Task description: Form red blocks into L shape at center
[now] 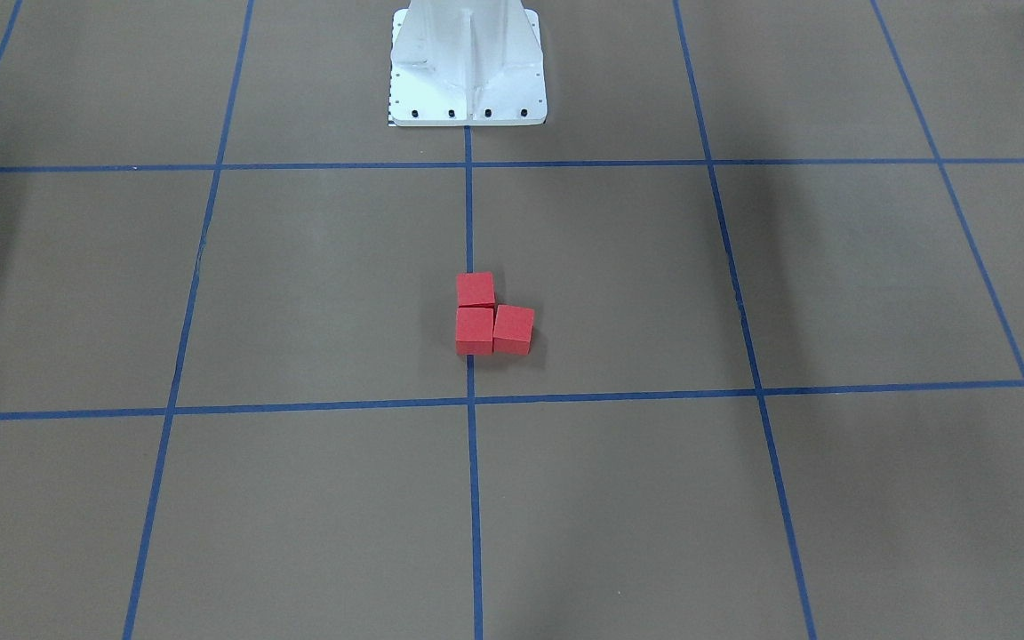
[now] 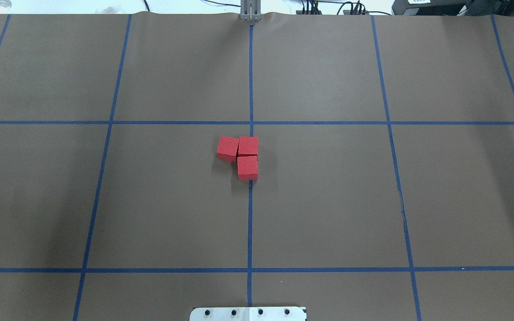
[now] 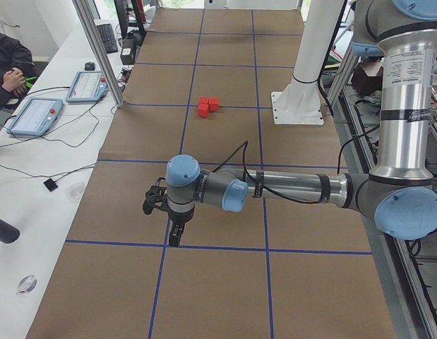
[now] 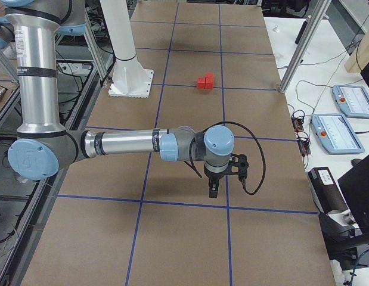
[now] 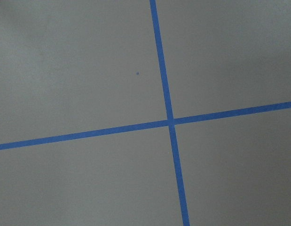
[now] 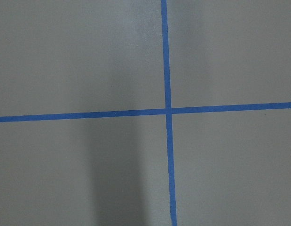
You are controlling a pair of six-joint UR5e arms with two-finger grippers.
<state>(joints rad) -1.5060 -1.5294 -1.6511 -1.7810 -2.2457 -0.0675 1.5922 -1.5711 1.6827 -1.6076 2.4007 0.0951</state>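
Three red blocks sit touching in an L shape on the brown surface at the middle blue tape line [image 2: 250, 209]: one [image 2: 228, 148] left of the line, two [image 2: 248, 146] [image 2: 247, 167] on it. They also show in the front view [image 1: 475, 329] and both side views [image 3: 207, 106] [image 4: 205, 81]. My left gripper [image 3: 174, 236] hangs over a tape crossing far from the blocks, pointing down. My right gripper [image 4: 213, 189] does the same at the other end. Both show only in the side views, so I cannot tell whether they are open or shut. The wrist views show only brown surface and blue tape.
The white metal base [image 1: 468, 67] stands in front of the blocks. Aluminium posts [image 3: 98, 49] [image 4: 297, 47] stand at the table's far edge. Tablets [image 3: 34, 116] [image 4: 351, 98] and cables lie on the white bench, where a person [image 3: 10, 67] sits.
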